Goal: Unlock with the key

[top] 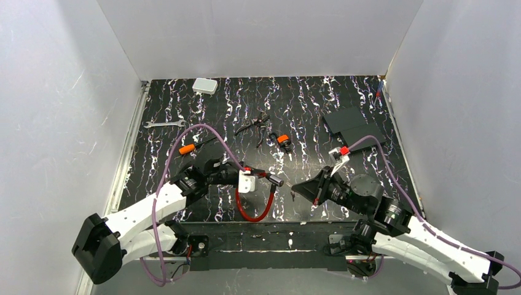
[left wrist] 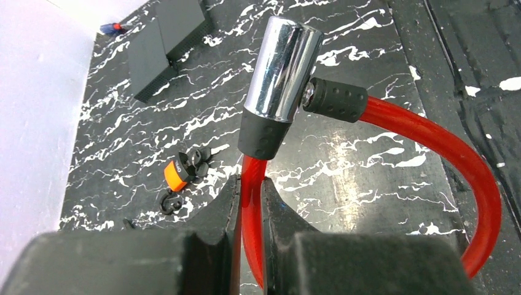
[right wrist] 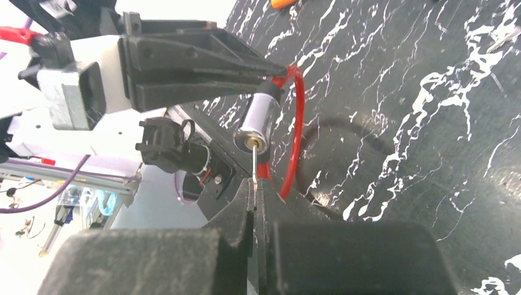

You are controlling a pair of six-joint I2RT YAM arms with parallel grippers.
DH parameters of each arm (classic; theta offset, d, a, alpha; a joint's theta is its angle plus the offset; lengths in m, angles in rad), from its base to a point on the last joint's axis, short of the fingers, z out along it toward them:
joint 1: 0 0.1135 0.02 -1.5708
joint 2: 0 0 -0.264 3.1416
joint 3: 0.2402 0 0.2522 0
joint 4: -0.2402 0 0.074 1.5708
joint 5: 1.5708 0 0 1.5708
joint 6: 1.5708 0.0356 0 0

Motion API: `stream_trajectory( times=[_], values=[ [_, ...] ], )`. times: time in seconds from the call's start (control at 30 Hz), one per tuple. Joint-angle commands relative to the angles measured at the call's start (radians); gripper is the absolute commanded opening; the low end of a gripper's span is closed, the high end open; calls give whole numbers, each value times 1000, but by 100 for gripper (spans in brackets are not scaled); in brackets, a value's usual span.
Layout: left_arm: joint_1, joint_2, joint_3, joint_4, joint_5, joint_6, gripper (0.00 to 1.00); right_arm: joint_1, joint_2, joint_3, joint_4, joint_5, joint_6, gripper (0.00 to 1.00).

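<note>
Whole thing sits inside a plain white booth: back wall (top: 258, 37), left wall (top: 55, 110) and right wall (top: 467, 92), all matte panels, with a few faint scuffs on the left one. The tabletop (top: 307, 104) is black with white marble-ish veins all over and a bit glossy, so it catches soft reflections. A silvery metal rail (top: 127, 153) runs along its left edge, right where it meets the wall. Lighting is even and diffuse, shadows stay soft. In the right wrist view there's a bright area past the table edge, looks like a metal frame bar (right wrist: 67, 175) with some clutter under it, but it's too blurry to call.
</note>
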Motion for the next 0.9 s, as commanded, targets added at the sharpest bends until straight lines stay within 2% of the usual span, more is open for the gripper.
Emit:
stream_trajectory(
  times=[0.0,0.27,0.63,0.87],
  values=[
    [-4,-44,-2,61,-5,-19,0,1,36,143,-69,82,-78,1],
    [-4,-58,-7,64,-9,-24,0,1,120,165,-30,44,-77,1],
    [-2,-67,-35,141,-99,-20,0,1,195,213,-69,50,-130,1],
    [-3,-74,-44,169,-110,-26,0,1,210,240,-87,66,-162,1]
  ],
)
